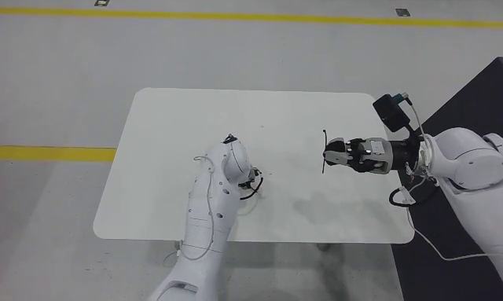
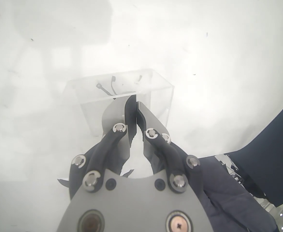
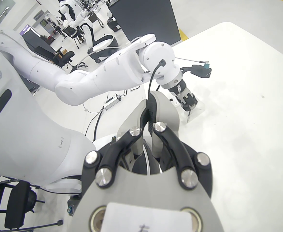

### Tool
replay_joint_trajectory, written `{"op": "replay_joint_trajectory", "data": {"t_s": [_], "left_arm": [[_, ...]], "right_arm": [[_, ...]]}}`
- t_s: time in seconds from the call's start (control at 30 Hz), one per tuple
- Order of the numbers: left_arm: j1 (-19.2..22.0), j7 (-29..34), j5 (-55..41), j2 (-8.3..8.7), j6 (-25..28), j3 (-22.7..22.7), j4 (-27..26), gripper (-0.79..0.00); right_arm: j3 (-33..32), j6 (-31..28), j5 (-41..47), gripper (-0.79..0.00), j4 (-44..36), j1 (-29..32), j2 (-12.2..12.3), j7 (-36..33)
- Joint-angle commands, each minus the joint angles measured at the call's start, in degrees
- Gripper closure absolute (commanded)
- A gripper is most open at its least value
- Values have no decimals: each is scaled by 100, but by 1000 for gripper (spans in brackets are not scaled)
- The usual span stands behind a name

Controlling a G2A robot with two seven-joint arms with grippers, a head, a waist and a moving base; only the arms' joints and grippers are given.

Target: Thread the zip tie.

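Zip tie (image 1: 324, 150): you see one thin black strip right of centre in the top view, running up and down the frame above the white desk (image 1: 299, 112). The right gripper (image 1: 328, 154) comes in from the right edge and has its fingers clamped on the strip about midway along its length, with both ends free. In the right wrist view the same zip tie (image 3: 153, 78) rises from the closed fingertips of the right gripper (image 3: 151, 97) and curves toward the upper centre of the frame.

Left gripper (image 2: 134, 103): you see the two fingers pressed together with no gap at the tips. You cannot tell whether anything is pinched between them. The tips sit at the near rim of a clear box (image 2: 160, 85) that stands on the desk at centre frame. Inside it lie several loose black ties (image 2: 105, 90). The right wrist view shows the left gripper (image 3: 189, 105) pointing down into the clear box (image 3: 199, 112) just right of centre.
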State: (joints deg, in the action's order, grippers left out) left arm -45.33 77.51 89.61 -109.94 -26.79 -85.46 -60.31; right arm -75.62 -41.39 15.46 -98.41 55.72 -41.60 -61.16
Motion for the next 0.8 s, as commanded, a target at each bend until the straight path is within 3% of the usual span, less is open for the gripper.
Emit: {"op": "replay_joint_trajectory", "data": {"t_s": [0.0, 0.17, 0.37, 0.43, 0.5, 0.77], "left_arm": [[30, -5, 137, -42, -5, -78, 88, 0], [2, 107, 407, -146, 107, -211, 32, -3], [-65, 215, 530, -157, 214, -291, -103, -185], [-92, 213, 557, -152, 212, -298, -104, -194], [-88, 205, 575, -152, 205, -296, -65, -252], [61, 118, 568, -176, 118, -362, 243, -228]], "right_arm": [[0, 0, 0, 0, 0, 0, 0, 0], [0, 0, 0, 0, 0, 0, 0, 0], [0, 0, 0, 0, 0, 0, 0, 0], [0, 0, 0, 0, 0, 0, 0, 0], [0, 0, 0, 0, 0, 0, 0, 0], [0, 0, 0, 0, 0, 0, 0, 0]]}}
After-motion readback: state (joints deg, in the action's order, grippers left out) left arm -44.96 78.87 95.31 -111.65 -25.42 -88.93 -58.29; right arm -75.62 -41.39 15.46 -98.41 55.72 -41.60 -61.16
